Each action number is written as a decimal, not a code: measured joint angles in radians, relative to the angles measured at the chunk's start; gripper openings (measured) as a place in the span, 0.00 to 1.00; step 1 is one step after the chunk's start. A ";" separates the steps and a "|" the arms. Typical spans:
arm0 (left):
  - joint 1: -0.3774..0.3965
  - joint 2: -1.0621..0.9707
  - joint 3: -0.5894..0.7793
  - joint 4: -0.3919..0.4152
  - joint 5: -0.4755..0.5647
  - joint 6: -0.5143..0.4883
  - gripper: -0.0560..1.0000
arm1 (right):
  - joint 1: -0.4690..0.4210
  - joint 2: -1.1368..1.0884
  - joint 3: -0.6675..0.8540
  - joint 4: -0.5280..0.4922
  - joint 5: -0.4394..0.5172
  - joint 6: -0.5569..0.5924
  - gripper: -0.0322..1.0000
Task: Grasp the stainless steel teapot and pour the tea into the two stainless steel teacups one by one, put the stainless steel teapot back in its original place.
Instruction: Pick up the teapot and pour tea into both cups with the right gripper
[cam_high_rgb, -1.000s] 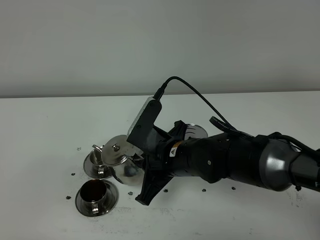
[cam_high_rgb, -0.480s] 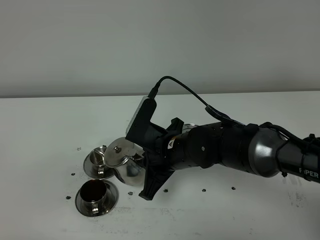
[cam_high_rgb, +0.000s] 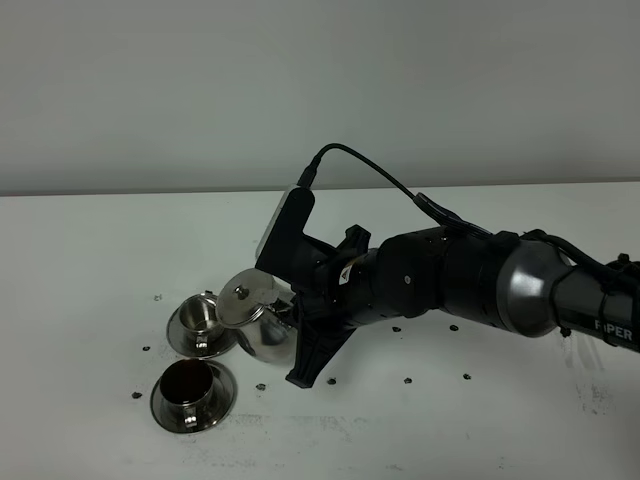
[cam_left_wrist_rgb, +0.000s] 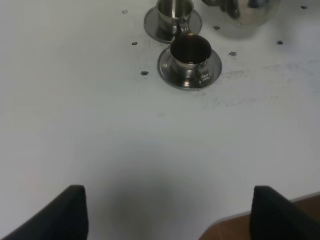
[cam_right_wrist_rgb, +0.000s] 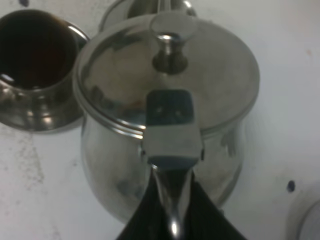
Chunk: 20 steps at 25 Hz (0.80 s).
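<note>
Right end effector (cam_high_rgb: 297, 318) is clenched on the stainless steel teapot (cam_high_rgb: 256, 322) by its handle, leaning it toward the far teacup (cam_high_rgb: 200, 318). Makes sense, since the near teacup (cam_high_rgb: 190, 385) already holds dark tea.

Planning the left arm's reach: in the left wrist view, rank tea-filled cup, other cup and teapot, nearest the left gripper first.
1. Tea-filled teacup, straight ahead of the left gripper.
2 and 3. Other teacup, behind it, and teapot, beside that cup: too close to call.
</note>
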 joint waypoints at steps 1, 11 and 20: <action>0.000 0.000 0.000 0.000 0.000 0.000 0.68 | -0.004 0.009 -0.011 -0.002 0.012 0.000 0.08; 0.000 0.000 0.000 0.000 0.000 0.000 0.68 | -0.012 0.048 -0.083 -0.046 0.111 -0.001 0.08; 0.000 0.000 0.000 0.000 0.000 0.000 0.68 | -0.014 0.057 -0.107 -0.091 0.143 -0.001 0.08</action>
